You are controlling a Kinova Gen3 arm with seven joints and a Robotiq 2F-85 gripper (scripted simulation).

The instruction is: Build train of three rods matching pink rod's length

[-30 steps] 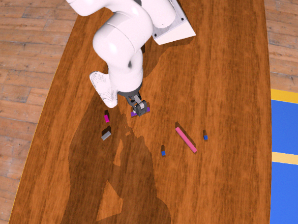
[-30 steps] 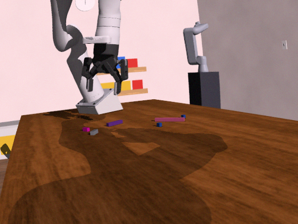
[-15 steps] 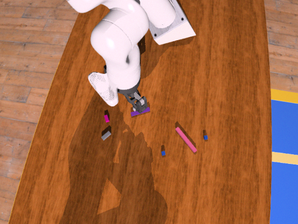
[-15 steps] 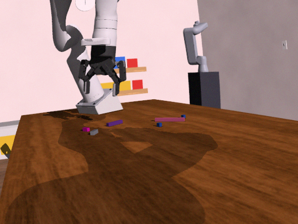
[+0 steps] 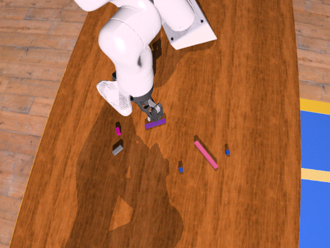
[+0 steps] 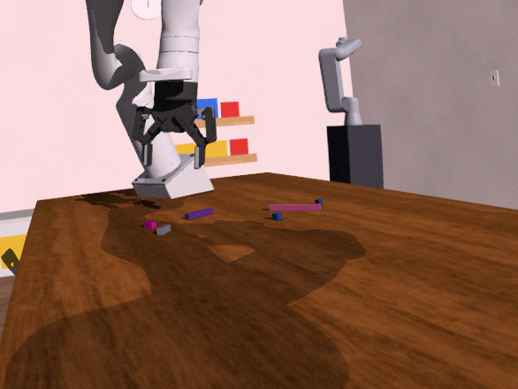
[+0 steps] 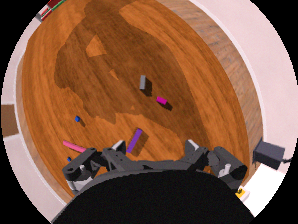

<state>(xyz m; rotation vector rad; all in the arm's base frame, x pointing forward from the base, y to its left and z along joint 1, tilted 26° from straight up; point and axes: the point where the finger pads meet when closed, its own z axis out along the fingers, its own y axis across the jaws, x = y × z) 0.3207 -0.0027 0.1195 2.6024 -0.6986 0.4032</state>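
Glossy white rounded arm links [image 5: 128, 42], black-and-grey gripper [image 6: 173, 146] with pale finger pads, boxy white base [image 5: 197, 36] with dark screws.

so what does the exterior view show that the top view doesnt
Only the exterior view shows how high the open gripper hangs above the table, plus the wall shelves and a second grey arm behind.

Only the top view shows the layout from above: the purple rod under the gripper, and the floor around the table.

Both show all six rods: purple, magenta, grey, pink and two blue, none joined yet.
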